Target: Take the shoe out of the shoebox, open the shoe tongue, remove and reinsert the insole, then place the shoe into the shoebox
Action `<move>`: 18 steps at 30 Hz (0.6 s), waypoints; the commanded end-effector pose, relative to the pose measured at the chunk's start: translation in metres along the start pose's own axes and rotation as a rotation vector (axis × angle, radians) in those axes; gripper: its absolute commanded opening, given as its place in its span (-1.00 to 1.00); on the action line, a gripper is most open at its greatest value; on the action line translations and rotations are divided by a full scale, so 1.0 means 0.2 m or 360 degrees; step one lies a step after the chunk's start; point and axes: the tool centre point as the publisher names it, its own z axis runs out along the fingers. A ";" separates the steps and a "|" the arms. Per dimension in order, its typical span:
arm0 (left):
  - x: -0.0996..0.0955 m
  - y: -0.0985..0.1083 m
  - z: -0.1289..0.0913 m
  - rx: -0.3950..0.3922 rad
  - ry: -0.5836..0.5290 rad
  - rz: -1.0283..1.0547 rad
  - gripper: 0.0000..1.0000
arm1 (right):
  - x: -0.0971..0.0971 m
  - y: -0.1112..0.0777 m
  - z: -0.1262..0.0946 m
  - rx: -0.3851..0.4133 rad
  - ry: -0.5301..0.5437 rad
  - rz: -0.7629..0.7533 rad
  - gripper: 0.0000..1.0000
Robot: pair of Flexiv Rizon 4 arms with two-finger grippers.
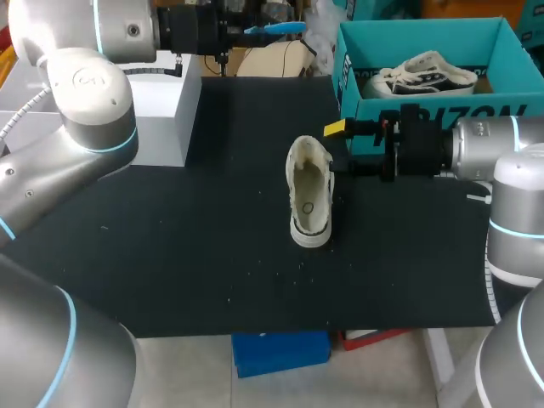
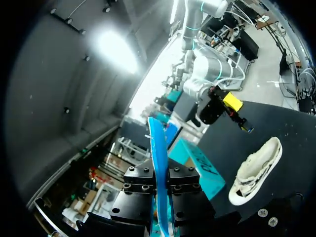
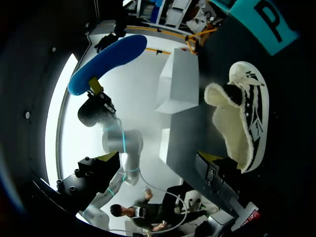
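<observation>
A white shoe [image 1: 308, 201] with a fleecy lining stands on the black mat, its opening up; it also shows as shoe [image 2: 256, 170] and shoe [image 3: 242, 116]. My left gripper [image 1: 228, 34] is raised at the back, shut on a blue insole [image 1: 276, 27], which stands edge-on as insole [image 2: 159, 163] between the left gripper's [image 2: 160, 190] fingers. From the right wrist the insole [image 3: 106, 61] shows high above the table. My right gripper [image 1: 338, 148] stands open just right of the shoe's opening, nothing between its fingers; the right gripper [image 3: 155, 165] has the shoe beside one finger.
A teal shoebox [image 1: 425, 106] at the back right holds a second shoe [image 1: 423, 75] with black trim. A white box [image 1: 161, 110] stands at the back left. The black mat [image 1: 187, 255] covers the table to its front edge.
</observation>
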 end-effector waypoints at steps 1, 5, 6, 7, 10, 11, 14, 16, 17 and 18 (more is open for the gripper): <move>0.00 0.00 0.00 -0.0006 -0.0001 0.0002 -1.00 | 0.00 0.00 0.01 -0.0006 0.0000 0.0000 1.00; 0.12 -0.11 0.02 0.0038 0.0054 0.0305 -1.00 | 0.00 0.00 0.01 -0.0006 0.0000 0.0000 1.00; 0.16 -0.12 0.02 0.0004 0.0078 0.0354 -1.00 | 0.00 0.00 0.01 -0.0006 0.0000 0.0000 1.00; 0.20 -0.13 0.01 0.0059 0.0043 0.0372 -1.00 | 0.00 0.00 0.01 -0.0006 0.0000 0.0000 1.00; 0.30 -0.16 0.00 0.0106 0.0049 0.0445 -1.00 | 0.00 0.00 0.01 -0.0006 0.0000 0.0000 1.00; 0.33 -0.16 0.00 0.0095 0.0071 0.0485 -1.00 | 0.00 0.00 0.01 -0.0006 0.0000 0.0000 1.00; 0.42 -0.19 -0.01 0.0167 0.0058 0.0533 -1.00 | 0.00 0.00 0.01 -0.0006 0.0000 0.0000 1.00; 0.46 -0.20 -0.01 0.0200 0.0065 0.0574 -1.00 | 0.00 0.00 0.01 -0.0006 0.0000 0.0000 1.00; 0.49 -0.21 -0.01 0.0223 0.0059 0.0586 -1.00 | 0.00 0.00 0.01 -0.0006 0.0000 0.0000 1.00; 0.50 -0.22 -0.01 0.0228 0.0064 0.0617 -1.00 | 0.00 0.00 0.01 -0.0006 0.0000 0.0000 1.00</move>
